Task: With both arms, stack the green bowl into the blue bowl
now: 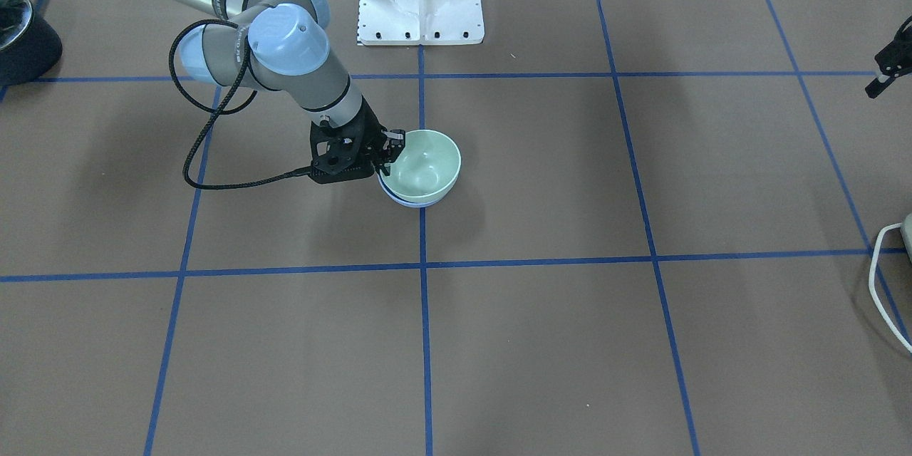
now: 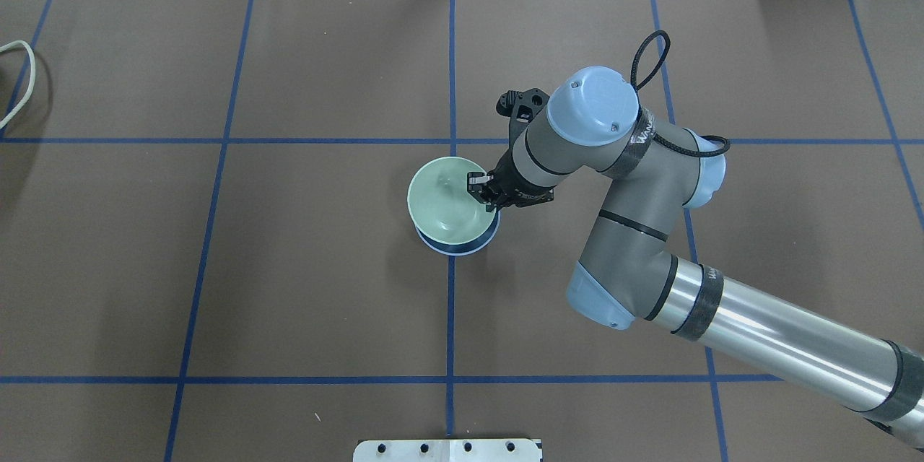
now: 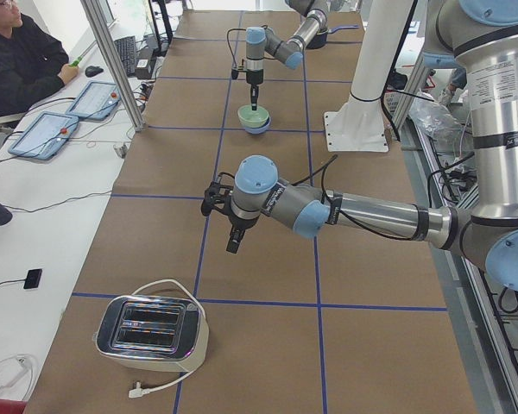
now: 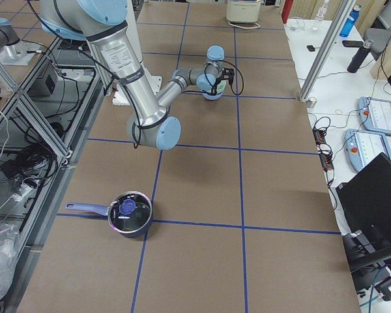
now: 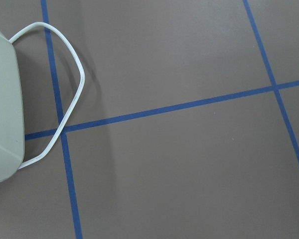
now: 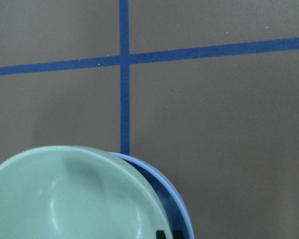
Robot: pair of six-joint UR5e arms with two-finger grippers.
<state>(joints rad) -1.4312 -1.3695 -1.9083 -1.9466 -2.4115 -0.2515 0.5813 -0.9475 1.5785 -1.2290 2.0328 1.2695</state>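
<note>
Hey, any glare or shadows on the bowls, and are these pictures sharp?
Overhead view: soft highlights inside the green bowl, no harsh glare. Front view: the right arm throws faint, diffuse shadows on the table. Right wrist view: sharp, the blue bowl crisp at its rim.

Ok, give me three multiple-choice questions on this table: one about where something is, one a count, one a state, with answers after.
1. Where is the green bowl?
A) by itself, apart from the other bowl
B) underneath the other bowl
C) inside the blue bowl

2. How many bowls are on the table?
A) two
B) three
C) four

3. What is the right gripper doing?
A) hanging open, clear of both bowls
B) gripping the green bowl's rim
C) closed on the blue bowl alone

Answers: 1 C, a blue edge shows beneath the green one. 2 A, only those two are seen. 3 B, its fingers straddle that rim.
</note>
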